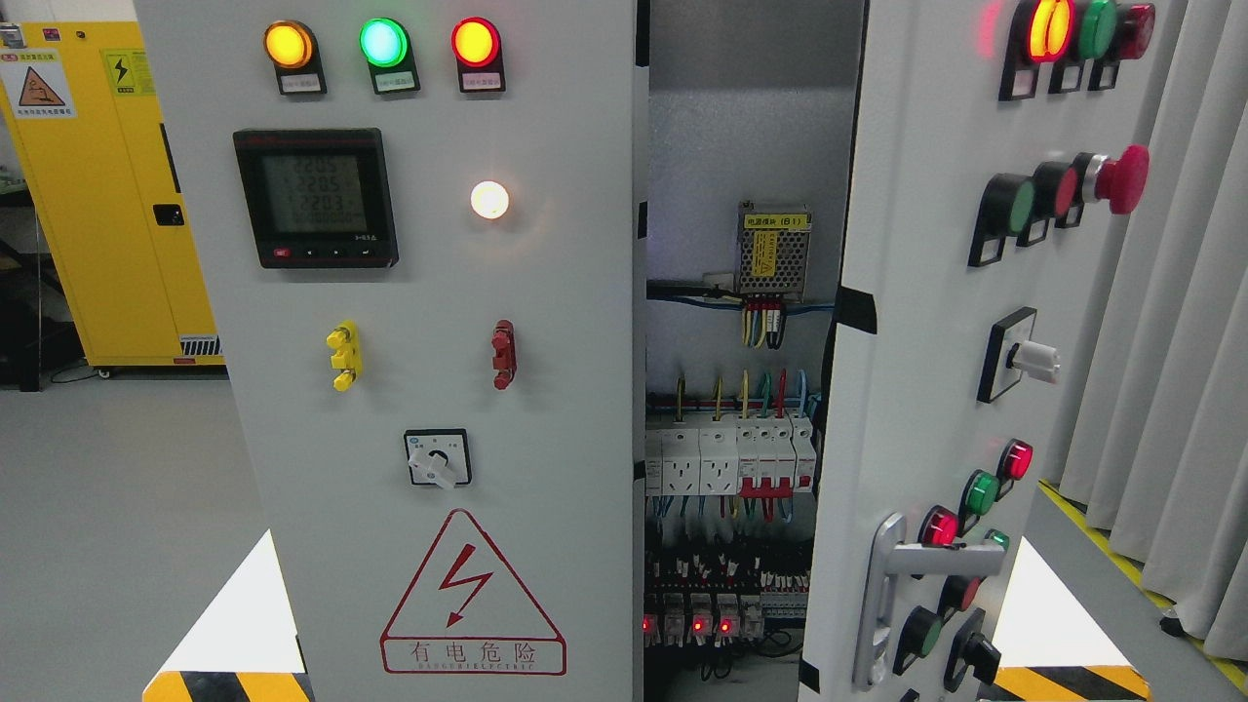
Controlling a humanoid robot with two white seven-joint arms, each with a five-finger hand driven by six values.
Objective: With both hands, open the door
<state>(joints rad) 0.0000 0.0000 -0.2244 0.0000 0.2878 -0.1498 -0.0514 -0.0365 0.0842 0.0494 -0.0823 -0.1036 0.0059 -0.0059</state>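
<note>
A grey electrical cabinet fills the head view. Its left door (429,390) is closed, facing me, with three lit lamps, a digital meter (315,197), a rotary switch (437,458) and a red warning triangle. The right door (936,390) is swung open toward me, seen at an angle, with buttons, a red mushroom button (1121,178) and a silver lever handle (912,570) near its lower edge. Between the doors the cabinet interior (741,390) shows breakers, wiring and a power supply. Neither of my hands shows in the picture.
A yellow safety cabinet (107,195) stands at the back left on the grey floor. Grey curtains (1170,341) hang at the right. Yellow-black striped floor markings (1072,681) lie at the lower corners beside the cabinet.
</note>
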